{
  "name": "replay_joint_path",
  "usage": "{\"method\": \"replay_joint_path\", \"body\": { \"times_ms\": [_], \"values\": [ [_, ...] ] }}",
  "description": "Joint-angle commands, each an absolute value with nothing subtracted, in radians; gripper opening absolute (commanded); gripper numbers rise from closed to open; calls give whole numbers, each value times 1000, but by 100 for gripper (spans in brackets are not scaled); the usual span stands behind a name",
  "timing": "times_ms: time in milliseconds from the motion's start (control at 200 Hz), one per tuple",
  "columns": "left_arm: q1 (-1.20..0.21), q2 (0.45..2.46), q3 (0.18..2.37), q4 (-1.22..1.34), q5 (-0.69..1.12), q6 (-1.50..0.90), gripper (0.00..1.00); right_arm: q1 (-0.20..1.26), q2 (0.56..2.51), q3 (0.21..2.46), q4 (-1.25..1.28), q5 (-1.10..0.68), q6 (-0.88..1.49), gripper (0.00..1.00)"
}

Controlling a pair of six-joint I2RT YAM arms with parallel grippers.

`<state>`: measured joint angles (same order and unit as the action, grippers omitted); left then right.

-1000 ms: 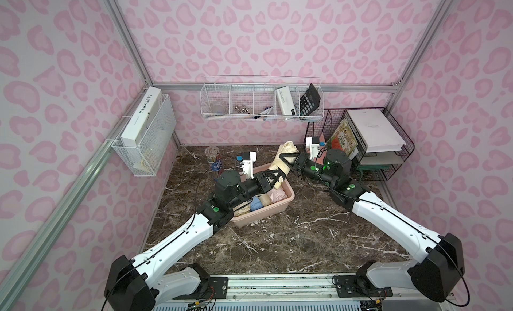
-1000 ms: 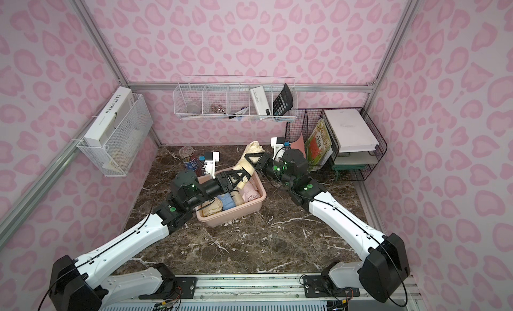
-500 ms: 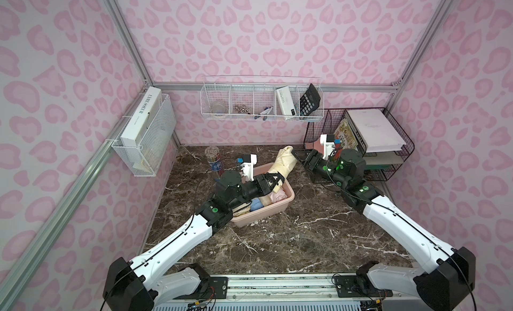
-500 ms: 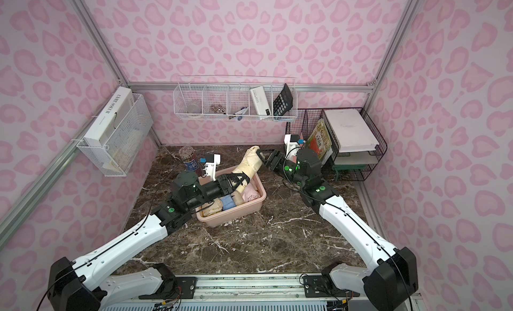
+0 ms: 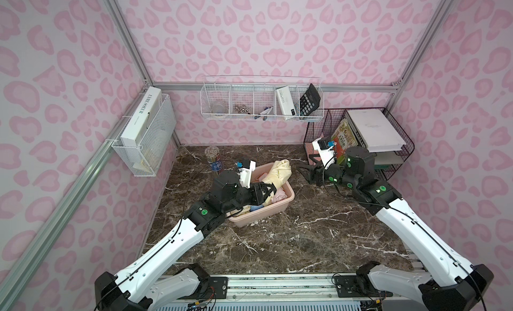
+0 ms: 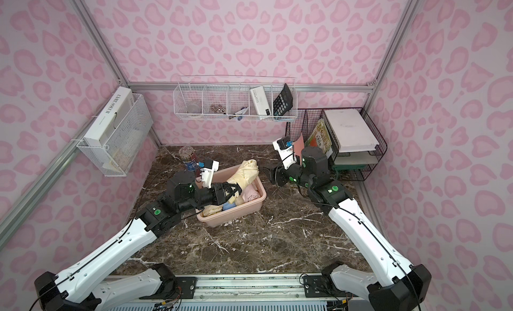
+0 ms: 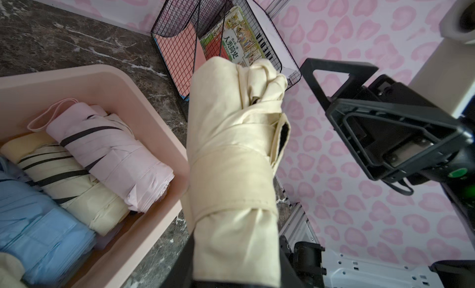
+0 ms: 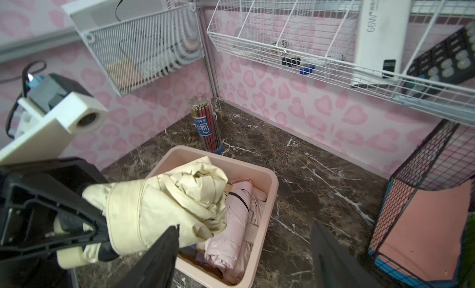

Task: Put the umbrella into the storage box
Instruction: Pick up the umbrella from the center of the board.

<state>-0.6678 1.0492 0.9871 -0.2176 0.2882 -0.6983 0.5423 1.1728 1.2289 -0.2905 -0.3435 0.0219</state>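
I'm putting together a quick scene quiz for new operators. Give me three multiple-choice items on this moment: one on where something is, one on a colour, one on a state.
1. Where is the calculator?
A) in the white wire basket on the back wall
B) on the marble table
C) in the pink tub

2. What colour is the umbrella in the left hand?
A) blue
B) cream
C) black

3. How is the right hand?
A) shut on the umbrella
B) shut on a pencil
C) open and empty

Answers:
1 A: it leans in the basket's end compartment.
2 B: the folded cream canopy sticks out of the hand's grip.
3 C: its fingers stand wide apart with nothing gripped between them.
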Motion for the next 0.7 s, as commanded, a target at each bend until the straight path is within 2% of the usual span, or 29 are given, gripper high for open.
{"method": "replay_joint_path", "body": {
  "times_ms": [0, 150, 260, 540, 695],
  "values": [
    [-664, 1043, 1017, -299, 343, -608, 5, 573, 1194, 1294, -455, -324, -275, 75],
    [-664, 1059, 1046, -391, 375, -575, 5, 717, 1193, 1302, -549, -229, -549, 77],
    [-664, 1073, 1065, -439, 400, -558, 5, 811, 1171, 1266, -537, -140, -683, 83],
    [-663, 1109, 1090, -474, 499, -536, 6, 965, 1219, 1262, -588, 26, -885, 87],
    [-663, 1130, 1124, -529, 542, -512, 6, 993, 1258, 1278, -610, 22, -919, 86]
  ]
}}
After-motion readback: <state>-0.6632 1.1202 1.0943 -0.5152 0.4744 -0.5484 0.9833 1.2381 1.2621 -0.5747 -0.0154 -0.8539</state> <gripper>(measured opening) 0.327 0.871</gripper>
